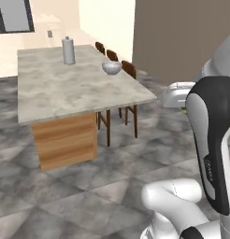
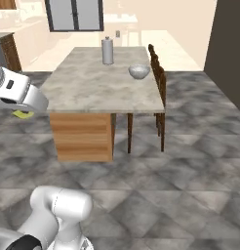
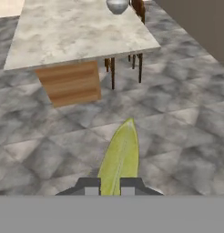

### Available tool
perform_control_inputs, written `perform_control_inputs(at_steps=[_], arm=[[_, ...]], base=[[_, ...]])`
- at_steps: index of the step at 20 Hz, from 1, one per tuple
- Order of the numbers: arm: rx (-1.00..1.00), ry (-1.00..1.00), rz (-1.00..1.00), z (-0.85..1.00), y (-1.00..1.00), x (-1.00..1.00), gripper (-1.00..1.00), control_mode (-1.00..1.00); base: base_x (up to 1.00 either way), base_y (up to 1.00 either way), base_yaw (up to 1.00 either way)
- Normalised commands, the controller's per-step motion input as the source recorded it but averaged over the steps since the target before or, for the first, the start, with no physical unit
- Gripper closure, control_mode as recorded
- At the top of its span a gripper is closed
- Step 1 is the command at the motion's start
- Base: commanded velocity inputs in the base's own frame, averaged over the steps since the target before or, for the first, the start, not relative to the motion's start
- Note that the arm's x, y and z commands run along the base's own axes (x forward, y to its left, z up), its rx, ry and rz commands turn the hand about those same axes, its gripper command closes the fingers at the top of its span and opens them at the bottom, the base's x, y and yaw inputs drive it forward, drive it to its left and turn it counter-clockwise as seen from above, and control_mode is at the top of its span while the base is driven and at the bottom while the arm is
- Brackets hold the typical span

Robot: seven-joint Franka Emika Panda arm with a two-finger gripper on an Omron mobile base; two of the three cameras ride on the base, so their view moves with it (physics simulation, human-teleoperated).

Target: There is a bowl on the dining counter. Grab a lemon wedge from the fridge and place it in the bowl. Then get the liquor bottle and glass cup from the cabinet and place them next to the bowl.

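My gripper (image 3: 109, 186) is shut on a yellow-green lemon wedge (image 3: 120, 154), which sticks out forward between the two fingertips over the grey tiled floor. In the right base view a bit of the wedge (image 2: 23, 114) shows under the white hand at the left edge. A grey bowl (image 1: 111, 67) (image 2: 139, 72) (image 3: 117, 6) sits near the right edge of the marble dining counter (image 1: 65, 91) (image 2: 92, 90) (image 3: 73, 32), well ahead of the gripper. The liquor bottle and glass cup are out of view.
A tall grey canister (image 1: 68, 50) (image 2: 108, 51) stands at the far end of the counter. Wooden chairs (image 1: 128, 70) (image 2: 160, 78) line its right side. A dark wall (image 1: 182, 37) rises on the right. Open tiled floor (image 2: 166, 185) lies between the base and the counter.
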Motion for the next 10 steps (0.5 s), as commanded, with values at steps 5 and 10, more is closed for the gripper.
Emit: perform_control_inputs(at_steps=[5, 10], arm=[[0.00, 0.00, 0.00, 0.00, 0.00, 0.00, 1.00, 1.00], [0.00, 0.00, 0.00, 0.00, 0.00, 0.00, 1.00, 1.00]], base=[[0.83, -1.00, 0.04], [0.68, -1.00, 0.22]])
